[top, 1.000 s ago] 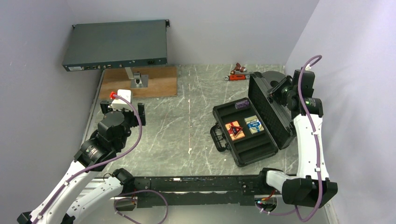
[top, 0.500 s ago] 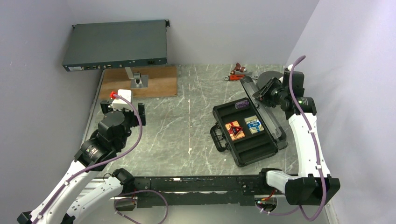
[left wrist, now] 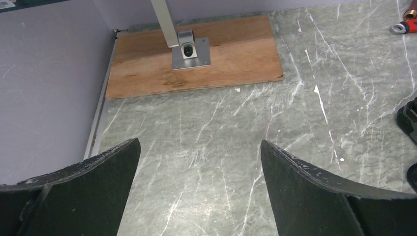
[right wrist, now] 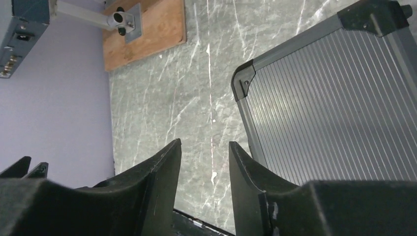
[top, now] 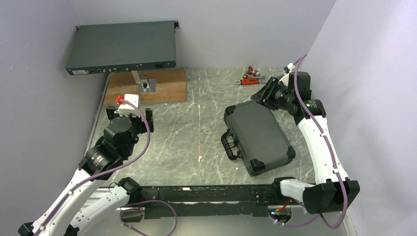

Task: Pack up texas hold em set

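The black hard case (top: 258, 135) lies shut on the marble table, its handle (top: 228, 145) towards the left. The card boxes, chips, discs and red triangle are hidden inside it. My right gripper (top: 263, 93) hovers just above the case's far corner, with its jaws a little apart and nothing between them. In the right wrist view, the gripper (right wrist: 204, 142) looks past the ribbed lid (right wrist: 334, 108). My left gripper (top: 128, 114) is wide open and empty at the far left, well away from the case. In the left wrist view, the gripper (left wrist: 199, 142) sees mostly bare table and the wooden board.
A red-handled tool (top: 251, 76) lies at the back behind the case. A wooden board with a metal post (top: 147, 86) carries a grey rack unit (top: 123, 46) at the back left. Walls close in the left, back and right sides.
The right gripper swung the lid over from upright down onto the base. The case is now shut and its contents are covered. The left arm has not moved.
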